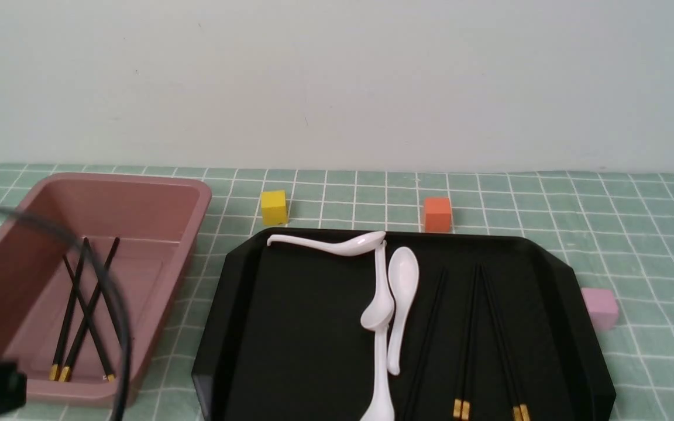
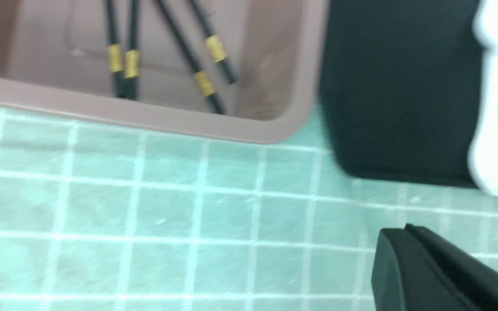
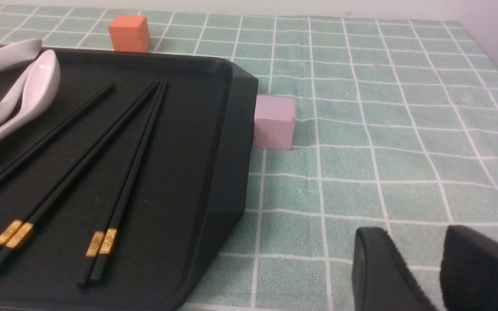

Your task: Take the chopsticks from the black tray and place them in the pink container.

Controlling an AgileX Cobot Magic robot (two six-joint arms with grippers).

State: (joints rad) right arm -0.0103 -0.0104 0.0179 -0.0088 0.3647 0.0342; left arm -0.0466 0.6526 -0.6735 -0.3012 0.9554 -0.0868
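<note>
Four chopsticks point(image 1: 82, 310) lie crossed on the floor of the pink container point(image 1: 138, 207), gold ends toward the robot, which suggests that part of the transfer is complete. Further chopsticks point(image 1: 468, 339) lie on the right half of the black tray point(image 1: 290, 327), roughly parallel and just beside the white spoons point(image 1: 401, 280), so the task is judged unfinished. The container stands just left of the tray, which keeps the carry between them short. The left gripper point(image 2: 400, 233) hangs above the checked cloth point(image 2: 145, 224), near the container's near corner and apart from its rim. Its jaws are pressed fully together with nothing between them, and it touches no object. The right gripper point(image 3: 422, 242) hangs over the cloth to the right of the tray. Its two fingers stand apart with a clear gap, it carries nothing, and it is well placed to approach the nearest pair from the tray's right edge.
</note>
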